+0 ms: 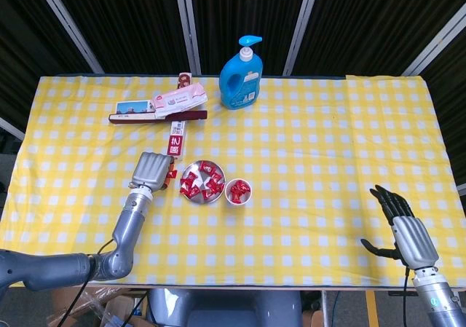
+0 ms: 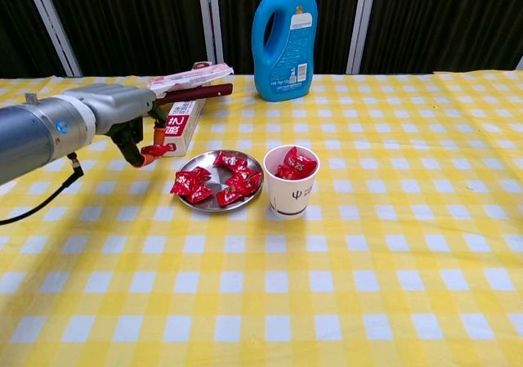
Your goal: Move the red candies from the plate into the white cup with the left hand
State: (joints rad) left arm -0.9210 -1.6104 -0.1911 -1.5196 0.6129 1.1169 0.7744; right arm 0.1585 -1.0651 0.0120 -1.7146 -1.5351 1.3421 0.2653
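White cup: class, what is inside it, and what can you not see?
The white cup holds red candies heaped up to its rim. How many lie underneath is hidden by the top ones and the cup's wall.

A yellow-and-white checked tablecloth covers the table before black curtains with pale rails.

blue bottle: top cut by chest-view edge | right hand: outside chest view
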